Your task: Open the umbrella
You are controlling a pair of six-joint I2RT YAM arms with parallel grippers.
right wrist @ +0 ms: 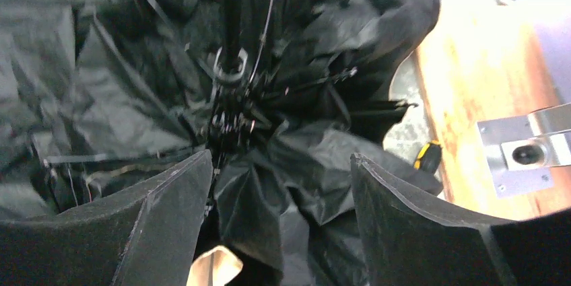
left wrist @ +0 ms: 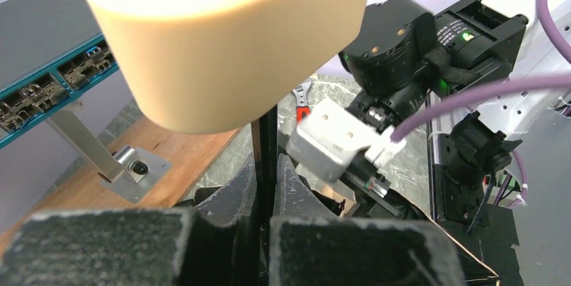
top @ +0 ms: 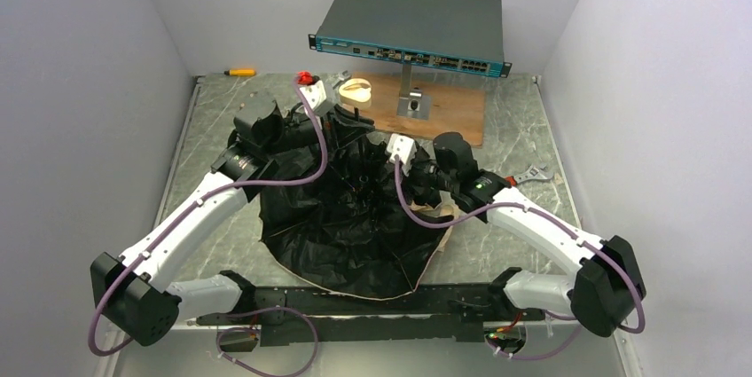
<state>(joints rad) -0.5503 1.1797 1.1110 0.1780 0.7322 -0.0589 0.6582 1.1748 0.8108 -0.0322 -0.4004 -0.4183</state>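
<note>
The umbrella (top: 355,217) lies part-spread in the middle of the table, black lining up, with a cream edge showing at its right. Its cream handle (top: 356,90) points up and fills the top of the left wrist view (left wrist: 222,37). My left gripper (top: 344,121) is shut on the thin black shaft (left wrist: 267,145) just below that handle, the two fingers pressed against it from either side. My right gripper (top: 410,177) hangs open over the crumpled lining (right wrist: 296,158); only loose fabric lies between its fingers (right wrist: 168,212). The shaft and ribs (right wrist: 229,70) lie ahead of it.
A dark-grey network switch (top: 412,27) stands on a metal post on a wooden board (top: 443,111) at the back. A yellow-handled screwdriver (top: 239,72) lies at the back left and a wrench (top: 530,176) at the right. Walls close in on both sides.
</note>
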